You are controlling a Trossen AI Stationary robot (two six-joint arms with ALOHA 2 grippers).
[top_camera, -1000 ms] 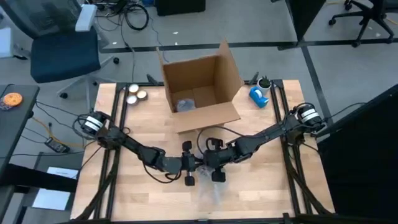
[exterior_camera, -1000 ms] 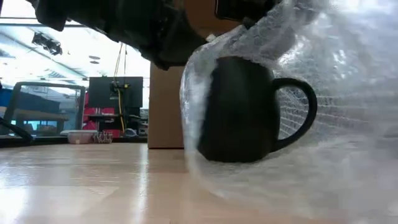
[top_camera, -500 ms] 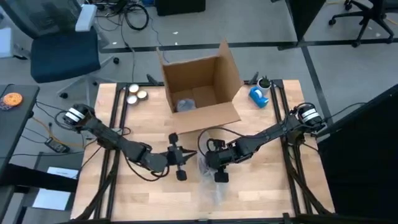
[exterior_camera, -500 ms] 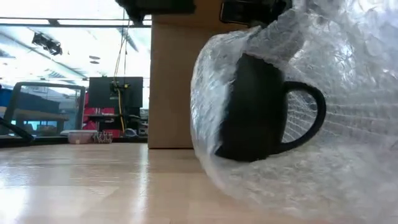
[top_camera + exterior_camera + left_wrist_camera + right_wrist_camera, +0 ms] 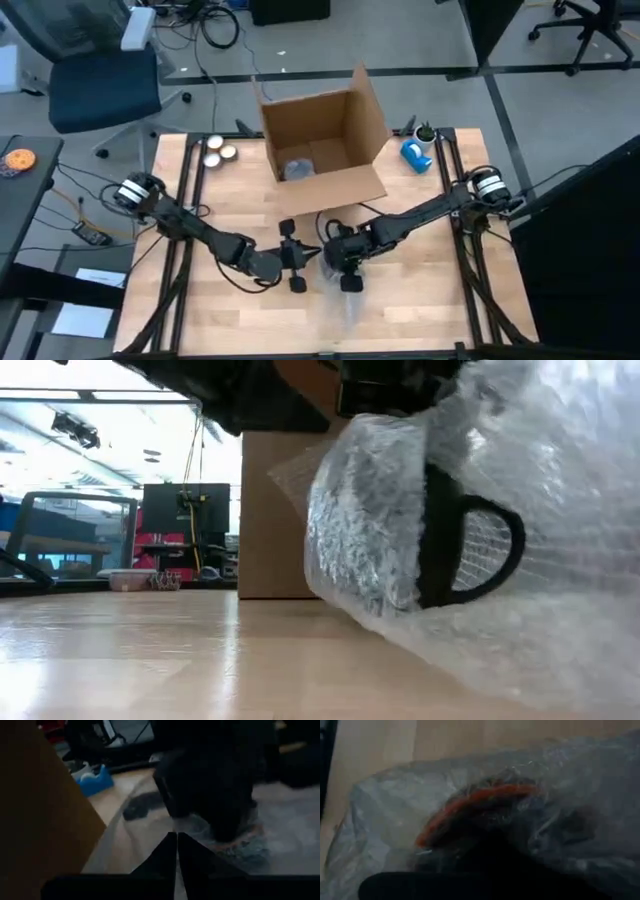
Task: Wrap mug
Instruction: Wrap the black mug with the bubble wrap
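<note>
At the table's middle, just in front of the open brown cardboard box [image 5: 325, 145], the right gripper [image 5: 345, 262] is pressing down on the clear bubble wrap sheet [image 5: 520, 560] over the dark ceramic mug [image 5: 445, 550]; its fingers are hidden under plastic in the right wrist view, so cannot tell if they're clamping the sheet or not. The left gripper [image 5: 296, 256] is sitting just beside the bundle, fingers [image 5: 192, 860] pressed together into a point with nothing visibly between them, the tips aiming at the wrapped mug.

Mug is sitting on the wooden table [image 5: 230, 320], tilted, handle showing through the plastic in the low view, one flap of wrap folded across its front. Orange-red rim or interior is showing through the plastic in the right wrist view.

Progress, judged: wrap is draped over and partly around the mug, roughly midway. Loose sheet is trailing on the table toward the near edge; it looks not yet tucked or closed. Blue tape dispenser [image 5: 416, 153] is sitting unused near the box's right corner.
</note>
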